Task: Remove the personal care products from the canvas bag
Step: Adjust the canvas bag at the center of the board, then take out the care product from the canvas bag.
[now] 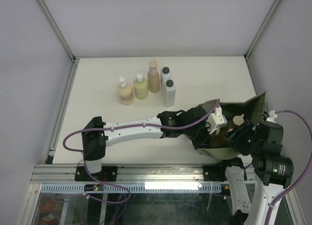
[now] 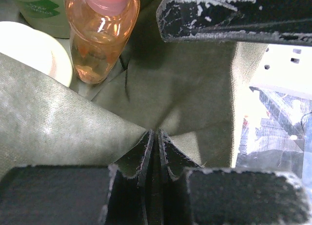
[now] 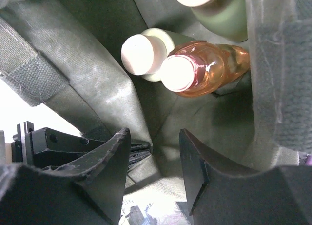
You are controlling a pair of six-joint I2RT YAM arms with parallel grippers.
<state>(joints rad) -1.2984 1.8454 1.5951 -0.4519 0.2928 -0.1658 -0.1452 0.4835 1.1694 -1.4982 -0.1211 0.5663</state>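
The canvas bag lay on the right side of the worktop, near the front edge, with its mouth open, and both arms reached into it. The left arm stretched across the worktop from the left.

The left hand was closed. Its two fingers pressed together, and a fold of the olive fabric ran directly into the tips, so it seemed to pinch the bag wall. The right hand was open inside the mouth of the bag. Its fingers stood apart and held nothing; only fabric was visible behind the gap.

Three products were still inside the bag, lying close together deeper in it. The orange bottle had a pale cap and touched the pale green bottle beside it. The olive bottle lay just behind them.

Five products stood upright at the back of the worktop, well apart from the bag: the tan bottle, the yellow-green bottle, the tall beige bottle, and two white ones with black caps, the rear white bottle and the front white bottle.
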